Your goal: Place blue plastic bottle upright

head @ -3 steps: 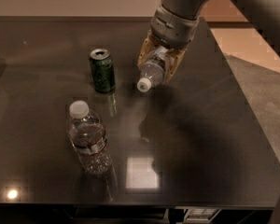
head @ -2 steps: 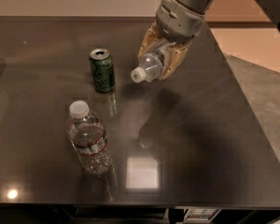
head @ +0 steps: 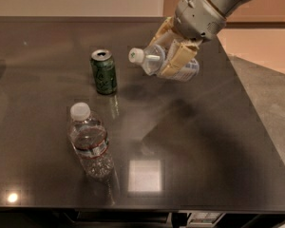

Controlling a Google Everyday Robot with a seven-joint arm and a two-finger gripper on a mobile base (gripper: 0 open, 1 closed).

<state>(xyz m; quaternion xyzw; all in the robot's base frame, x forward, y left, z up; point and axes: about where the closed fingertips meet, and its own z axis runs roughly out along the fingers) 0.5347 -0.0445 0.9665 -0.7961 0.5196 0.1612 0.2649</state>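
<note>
My gripper (head: 168,56) is shut on the blue plastic bottle (head: 154,60) and holds it in the air above the far middle of the dark table (head: 204,141). The bottle lies almost sideways in the tan fingers (head: 176,61), with its white cap (head: 136,55) pointing left toward the can. Its white label with blue print (head: 187,71) shows just past the fingers on the right. The bottle touches nothing on the table.
A green drink can (head: 103,71) stands upright left of the held bottle. A wider crinkled clear bottle (head: 89,141) with a red-edged label stands at the front left. The table's right edge (head: 256,127) drops to a grey floor.
My gripper has lifted the bottle higher and a little back. The bottle has swung from cap tilted down toward level, the cap now pointing left.
</note>
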